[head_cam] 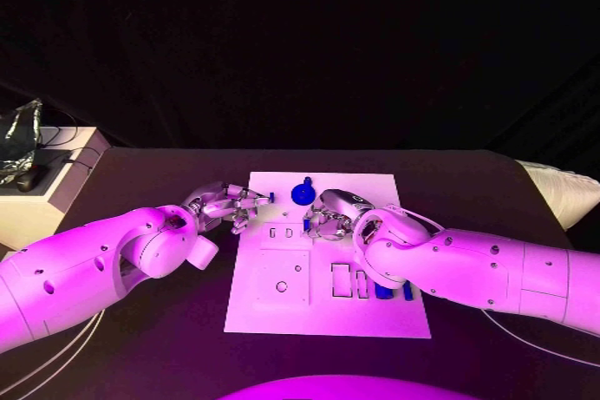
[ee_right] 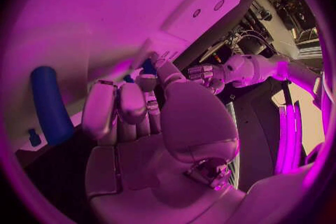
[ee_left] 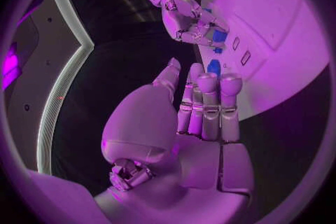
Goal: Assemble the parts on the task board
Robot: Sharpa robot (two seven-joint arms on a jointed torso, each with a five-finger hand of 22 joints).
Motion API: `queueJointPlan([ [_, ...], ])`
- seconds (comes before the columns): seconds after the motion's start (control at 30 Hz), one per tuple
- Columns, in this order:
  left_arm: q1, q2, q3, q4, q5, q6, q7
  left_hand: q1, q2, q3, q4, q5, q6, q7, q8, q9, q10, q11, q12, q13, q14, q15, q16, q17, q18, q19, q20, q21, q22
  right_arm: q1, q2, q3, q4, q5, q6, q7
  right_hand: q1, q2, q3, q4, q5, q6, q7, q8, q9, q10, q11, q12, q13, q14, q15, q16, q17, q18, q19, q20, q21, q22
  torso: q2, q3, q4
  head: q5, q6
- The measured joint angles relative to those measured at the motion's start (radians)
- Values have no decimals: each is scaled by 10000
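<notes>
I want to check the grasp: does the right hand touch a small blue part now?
Touching. The left wrist view shows the right hand with its fingertips closed around a small blue part over the task board.

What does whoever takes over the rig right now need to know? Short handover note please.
Left hand: at the task board's left edge, fingers together; whether it holds anything is unclear.
Right hand: over the board's upper middle, fingers curled on a small blue part; the grip looks likely but is not certain.
Parts: round blue part near the board's far edge; blue parts by the right forearm; long blue part on the board.
Done: unclear. Left: several slots look open.
</notes>
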Motion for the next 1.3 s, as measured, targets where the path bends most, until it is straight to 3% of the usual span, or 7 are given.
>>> queueJointPlan([
  [0.43, -1, -4, 0, -26, 0, 19, -24, 0, 0, 0, 0, 0, 1, -1, 0, -11, 0, 0, 0, -10, 0, 0, -38, 0, 1, 0, -1, -2, 27, -15, -57, -10, 57, -45, 35, 0, 105, -288, -25, 218, 0, -320, 165, -13, 7, -53, 56, -55, -102, 0, 0, -55, -61, 0, 0, 0, -97, -1, 0, 5, -2, 8, -18],
  [0.73, -1, -5, 0, -53, 0, 45, -48, 0, 0, 0, 1, 0, 1, -2, 0, -11, 0, 0, 0, -10, 0, 0, -38, 0, 0, 0, -1, -38, 36, -15, -64, -11, 43, -67, 16, -1, 159, -342, -83, 354, 0, -681, 282, -13, 6, -128, 127, -116, -228, -38, 38, -55, -81, -1, 0, 0, -146, -2, 0, 4, -2, 3, -24],
  [1.07, -2, 3, 0, -67, 1, 95, -82, 0, 0, 0, -54, 0, 2, -3, 0, -24, 0, 0, 0, -21, 0, 0, -38, 0, 0, 1, -1, -38, 60, -17, -81, -14, 40, -79, 0, -1, 198, -381, -79, 413, -2, -800, 288, -14, 6, -195, 133, -155, -338, -38, 38, -55, -99, -1, 0, 0, -213, -3, -1, 0, -3, -16, -23],
  [1.3, -2, 1, 0, -75, 1, 125, -98, 73, 73, 5, -59, 0, 3, -3, 0, -24, 0, 0, 0, -20, 0, 0, -38, 3, 1, 1, -1, -78, 91, -24, -196, -24, 110, -71, -117, 41, 188, -527, -125, 567, -55, -945, 262, -14, 6, -253, 178, -195, -436, -74, 73, -94, -131, 0, 3, 72, -304, -3, -1, 0, -1, -16, -34],
])
